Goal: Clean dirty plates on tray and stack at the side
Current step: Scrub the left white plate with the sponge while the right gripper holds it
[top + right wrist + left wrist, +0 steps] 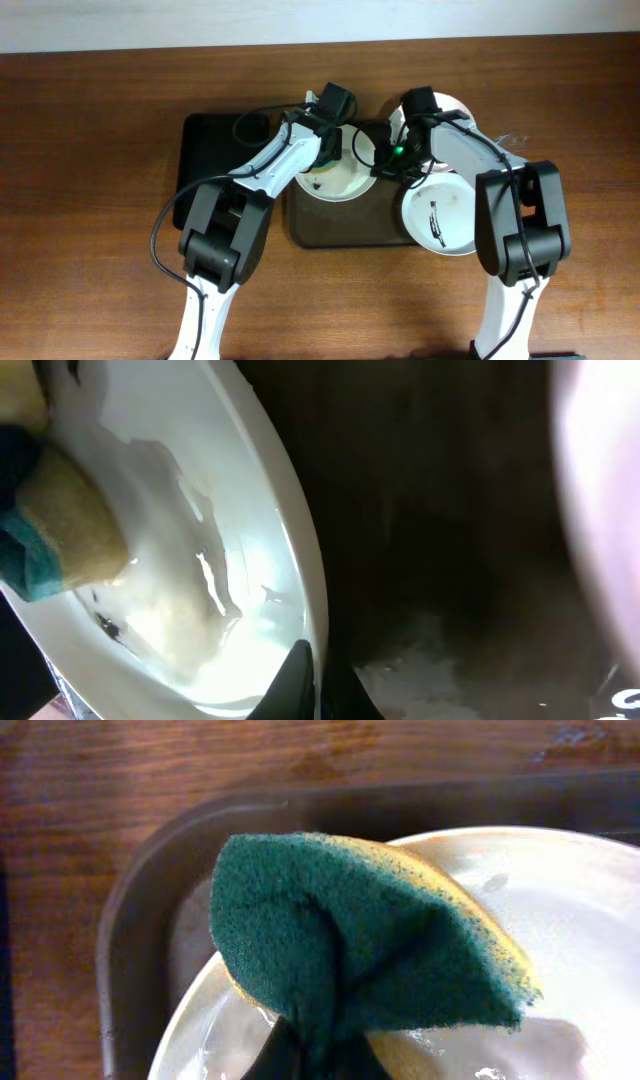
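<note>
Wet plate (335, 185) lies on the left part of the tray (340, 228) and is not clean: dark specks and a brownish film show inside it. The left gripper (305, 1055) has its jaws clamped on a green-yellow sponge (350, 950) pressed into this plate. The right gripper (320, 685) seems to pinch its rim with the jaws closed.

The streaked plate (445, 215) hangs over the tray's right edge, its black mark untouched. A third plate (458, 103) is mostly hidden behind the right arm, so I cannot tell its state. No stack stands on the counter (100, 150), so I judge most of the work remains.
</note>
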Motion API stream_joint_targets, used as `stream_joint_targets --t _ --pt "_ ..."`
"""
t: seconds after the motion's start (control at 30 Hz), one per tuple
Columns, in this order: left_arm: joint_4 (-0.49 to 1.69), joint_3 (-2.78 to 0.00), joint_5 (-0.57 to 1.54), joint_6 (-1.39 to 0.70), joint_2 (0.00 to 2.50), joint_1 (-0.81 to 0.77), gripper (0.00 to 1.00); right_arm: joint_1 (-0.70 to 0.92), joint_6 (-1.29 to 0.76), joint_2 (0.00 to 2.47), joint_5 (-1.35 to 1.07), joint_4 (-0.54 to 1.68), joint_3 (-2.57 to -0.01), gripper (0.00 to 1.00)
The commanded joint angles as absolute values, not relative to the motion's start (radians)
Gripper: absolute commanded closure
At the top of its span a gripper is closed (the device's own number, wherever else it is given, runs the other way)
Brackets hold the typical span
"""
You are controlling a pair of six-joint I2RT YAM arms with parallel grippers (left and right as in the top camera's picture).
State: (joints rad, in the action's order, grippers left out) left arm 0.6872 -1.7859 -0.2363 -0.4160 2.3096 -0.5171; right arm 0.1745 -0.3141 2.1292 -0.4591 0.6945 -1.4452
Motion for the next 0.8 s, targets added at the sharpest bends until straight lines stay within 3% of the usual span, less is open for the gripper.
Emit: stream_joint_targets --t 0.0,0.07,0.1,0.27,0.33,0.43,0.47,0.57,0.7,0.77 --pt "0.787 -1.779 0.060 -0.179 2.337 -0.480 1.00 0.170 -0.285 2.150 -0.438 0.719 -1.423 0.96" --pt "0.904 -1.779 0.461 0.037 2.337 -0.480 1.00 0.170 -0.285 2.150 -0.438 0.721 -1.423 0.96" --pt "0.944 -1.779 0.538 0.066 2.337 -0.480 1.00 0.170 -0.286 2.150 -0.438 0.720 -1.423 0.96" --pt "0.883 -1.783 0.572 0.069 2.337 -0.479 1.00 0.170 -0.286 2.150 -0.442 0.721 -1.423 0.96" --pt "0.778 -1.784 0.487 -0.010 2.337 -0.479 1.00 0.170 -0.286 2.150 -0.446 0.721 -1.423 0.96" --pt "0.670 -1.784 -0.018 -0.330 2.337 -0.479 1.00 0.170 -0.285 2.150 -0.445 0.722 -1.423 0.96" --pt "0.666 -1.783 -0.173 -0.415 2.337 -0.479 1.00 0.170 -0.285 2.150 -0.445 0.722 -1.423 0.96" --pt "0.733 -1.783 -0.371 -0.558 2.337 -0.480 1.00 0.170 -0.285 2.150 -0.445 0.722 -1.423 0.96" --pt "0.903 -1.783 -0.222 -0.479 2.337 -0.480 1.00 0.170 -0.285 2.150 -0.445 0.722 -1.423 0.96" --pt "0.994 -1.784 0.025 -0.294 2.337 -0.480 1.00 0.170 -0.285 2.150 -0.445 0.722 -1.423 0.96"
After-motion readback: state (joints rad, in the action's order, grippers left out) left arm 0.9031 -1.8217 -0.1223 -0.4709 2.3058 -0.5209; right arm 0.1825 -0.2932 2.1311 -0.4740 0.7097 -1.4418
